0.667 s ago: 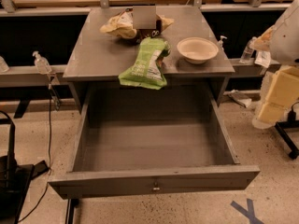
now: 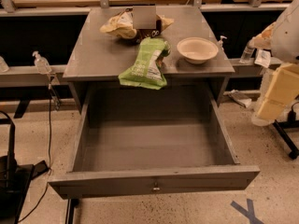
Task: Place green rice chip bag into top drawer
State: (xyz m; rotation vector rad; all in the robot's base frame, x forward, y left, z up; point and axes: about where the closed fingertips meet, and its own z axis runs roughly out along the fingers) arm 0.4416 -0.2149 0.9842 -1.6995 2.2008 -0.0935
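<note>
On desk (image 2: 93, 55): one green rice chip bag (image 2: 145, 64) at front edge, one bowl (image 2: 197, 49), one yellow bag (image 2: 120, 26). One top drawer (image 2: 154, 178), open. Gripper (image 2: 279, 94) far right, off desk; cannot tell its state.

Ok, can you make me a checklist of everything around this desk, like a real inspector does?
Surface: grey desk top, flat, with three things on it.
Job's things: green rice chip bag lies on the desk, its near end hanging over the front edge; top drawer pulled wide open, nothing seen inside.
Clutter: yellow-and-brown snack bag at the back; pale bowl to the right of the green bag.
Gripper: partly in view at the right edge; cannot tell its state.
Cables: black cable hangs down left of the desk.
Surroundings: pump bottle on the left rail; blue tape cross on the floor.
</note>
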